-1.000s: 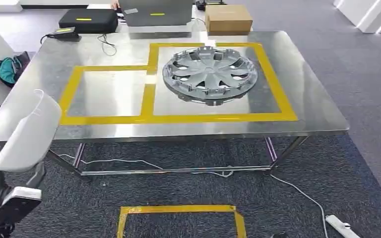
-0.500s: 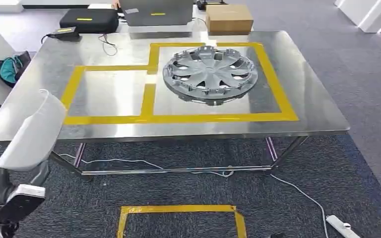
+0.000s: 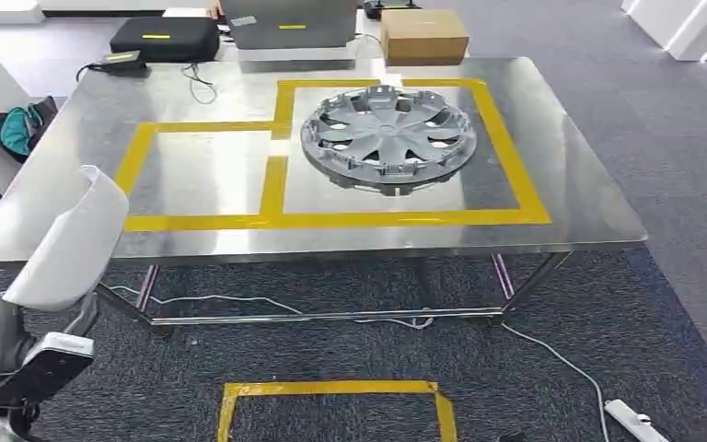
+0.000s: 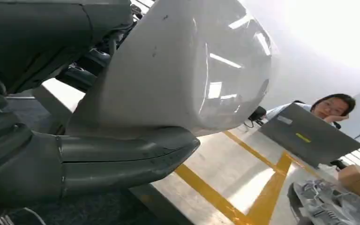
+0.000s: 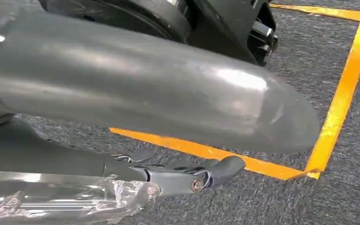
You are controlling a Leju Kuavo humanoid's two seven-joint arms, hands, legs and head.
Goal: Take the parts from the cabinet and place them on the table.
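White part rises a little at the table's left edge

Since the earlier frame the left hand [image 3: 28, 354] has carried the white curved part [image 3: 74, 244] slightly up and rightward, over the front-left corner of the table [image 3: 589, 198]. Its fingers [image 4: 122, 157] grasp this part. Further right, a silver wheel cover [image 3: 388, 136] lies inside the yellow tape outline [image 3: 274, 184]. The right hand [image 5: 136, 89] hangs above the floor, fingers released.

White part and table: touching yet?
Apart. In the head view the white part, held by the left hand, overlaps the table edge without resting on it.
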